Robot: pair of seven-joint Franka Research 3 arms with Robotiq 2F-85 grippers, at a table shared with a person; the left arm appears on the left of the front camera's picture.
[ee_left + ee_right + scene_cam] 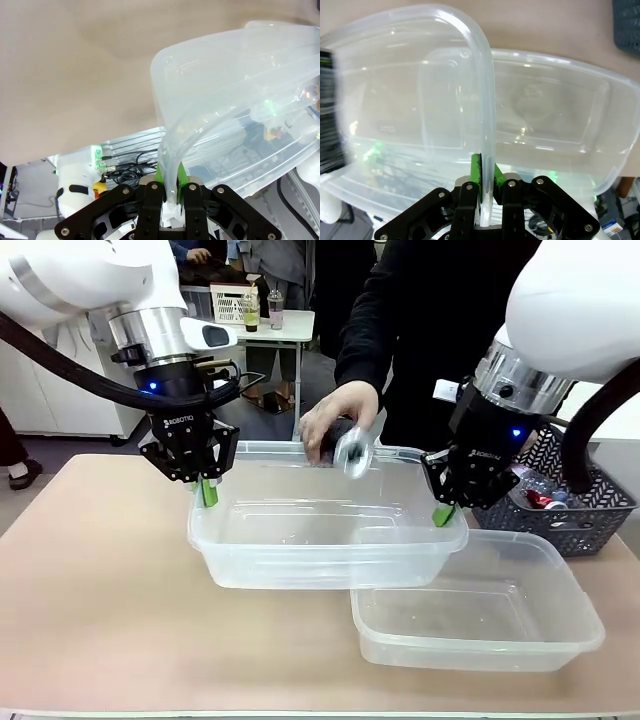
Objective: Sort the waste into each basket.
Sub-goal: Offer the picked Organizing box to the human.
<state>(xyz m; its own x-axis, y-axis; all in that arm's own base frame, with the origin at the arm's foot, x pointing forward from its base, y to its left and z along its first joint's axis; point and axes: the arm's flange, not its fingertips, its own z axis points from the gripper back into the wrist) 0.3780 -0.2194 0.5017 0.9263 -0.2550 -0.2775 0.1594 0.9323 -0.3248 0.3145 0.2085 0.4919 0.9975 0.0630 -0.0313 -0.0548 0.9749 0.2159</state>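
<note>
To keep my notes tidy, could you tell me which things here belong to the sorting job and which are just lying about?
Job: raised clear tub, left gripper and right gripper shut on its rim; second clear tub; waste in the dark lattice basket; blurred item in the person's hand.
Lying about: far white table with cups.

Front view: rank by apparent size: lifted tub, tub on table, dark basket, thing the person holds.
1. Lifted tub and tub on table: look alike, not ranked; the table one sits nearer the camera.
2. Dark basket, partly hidden behind the right arm.
3. Thing the person holds, blurred.
</note>
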